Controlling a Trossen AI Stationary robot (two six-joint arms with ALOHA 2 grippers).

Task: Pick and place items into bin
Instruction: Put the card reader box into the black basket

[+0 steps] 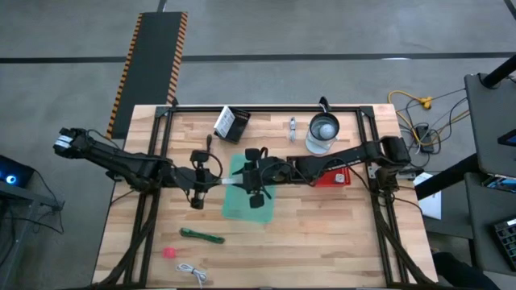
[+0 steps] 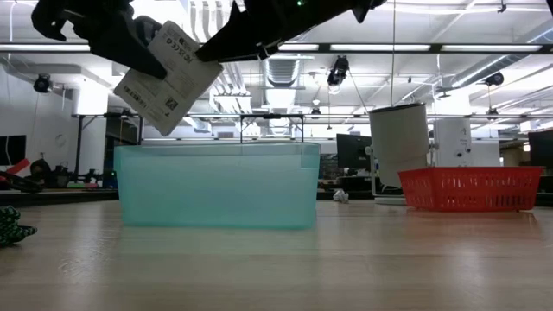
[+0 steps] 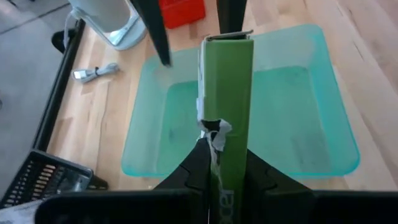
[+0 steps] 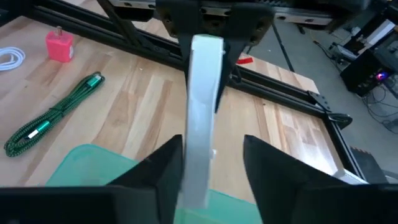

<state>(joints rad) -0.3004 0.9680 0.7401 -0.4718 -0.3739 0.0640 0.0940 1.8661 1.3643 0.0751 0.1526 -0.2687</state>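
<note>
Read on the high view as a clock face, the left arm reaches in from 9 o'clock. The left gripper (image 1: 214,182) is just off the bin's (image 1: 262,211) 9 o'clock rim, its fingers (image 3: 198,169) pressed onto one end of a flat packet (image 1: 230,182). The packet is in the air, its long axis running 9 to 3 and its far end over the bin's 9 o'clock side.

The low view shows what the top view does not: the packet (image 2: 168,78) is well above the rim and tilted, with its printed white face showing. The left wrist view shows it edge-on with a green face; the right wrist view shows it as a thin white blade (image 4: 200,112).

The right gripper (image 4: 208,165) comes from 3 o'clock and sits over the bin at the packet's other end. Its fingers (image 4: 166,167) are spread, one close against the packet and the other clear of it.

The bin's inside is bare, with free room below the packet. A red basket (image 1: 332,178) sits just off its 3 o'clock side, under the right arm, and a jug (image 1: 322,134) stands towards 1 o'clock.

Towards 7 o'clock on the table, well apart from the bin, lie a green cable (image 1: 201,236), a pink bit (image 1: 169,252) and a white cable (image 1: 192,274) near the edge. At 11 o'clock lies a small black basket
</note>
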